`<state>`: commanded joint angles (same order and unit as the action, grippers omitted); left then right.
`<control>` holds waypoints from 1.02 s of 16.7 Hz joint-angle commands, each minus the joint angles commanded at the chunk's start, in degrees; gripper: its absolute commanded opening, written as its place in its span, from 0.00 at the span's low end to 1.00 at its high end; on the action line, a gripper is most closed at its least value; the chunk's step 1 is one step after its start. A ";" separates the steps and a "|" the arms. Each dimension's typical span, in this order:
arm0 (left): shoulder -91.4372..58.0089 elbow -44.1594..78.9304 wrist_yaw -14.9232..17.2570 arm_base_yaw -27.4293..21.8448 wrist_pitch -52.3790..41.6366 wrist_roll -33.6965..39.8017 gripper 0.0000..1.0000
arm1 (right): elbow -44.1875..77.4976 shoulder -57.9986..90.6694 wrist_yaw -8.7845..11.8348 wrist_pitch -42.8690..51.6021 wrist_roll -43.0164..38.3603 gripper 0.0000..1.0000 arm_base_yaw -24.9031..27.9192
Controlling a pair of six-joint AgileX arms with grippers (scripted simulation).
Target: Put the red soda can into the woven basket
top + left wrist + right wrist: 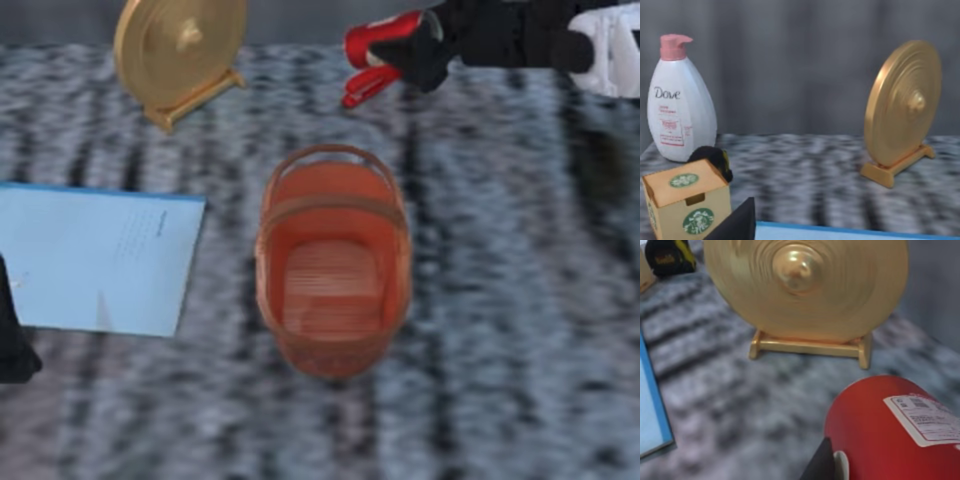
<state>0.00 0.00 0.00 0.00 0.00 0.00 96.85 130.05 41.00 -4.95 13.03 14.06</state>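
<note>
While the right gripper (400,58) is clamped on the red soda can (380,40), the can sits up at the table's far edge, right of centre, well apart from the woven basket (335,262). The can is half covered by the black fingers in the top view. A second red piece (368,86) pokes out just below it; I can't tell what it is. In the right wrist view the can (885,435) fills the near corner: smooth red cylinder, one whitish label patch, cut off by the frame.

One basket, mid-table: orange-brown weave, oval, one arched handle across the top, nothing visible inside.

One golden disc (180,45) on a stand, far left of the can, ribbed in concentric rings, top cropped. One light blue sheet (95,255) flat at the left.

Left gripper (12,340) parked at the left edge, mostly out of frame; can't tell if it's open or closed.

Left wrist view: one white pump bottle (680,105) with pink cap, one cardboard box (687,197), one dark object (715,160) behind it, unclear.

Table (520,330) has a mottled grey striped surface.
</note>
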 joint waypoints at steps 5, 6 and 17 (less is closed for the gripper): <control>0.00 0.00 0.00 0.00 0.00 0.00 1.00 | -15.08 -8.24 13.60 -26.69 -8.91 0.00 3.22; 0.00 0.00 0.00 0.00 0.00 0.00 1.00 | -17.59 -9.59 15.78 -30.65 -10.37 0.00 3.74; 0.00 0.00 0.00 0.00 0.00 0.00 1.00 | -25.32 -13.31 22.46 -41.76 -14.96 0.00 5.08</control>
<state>0.00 0.00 0.00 0.00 0.00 0.00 71.53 116.74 63.47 -46.71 -1.93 19.14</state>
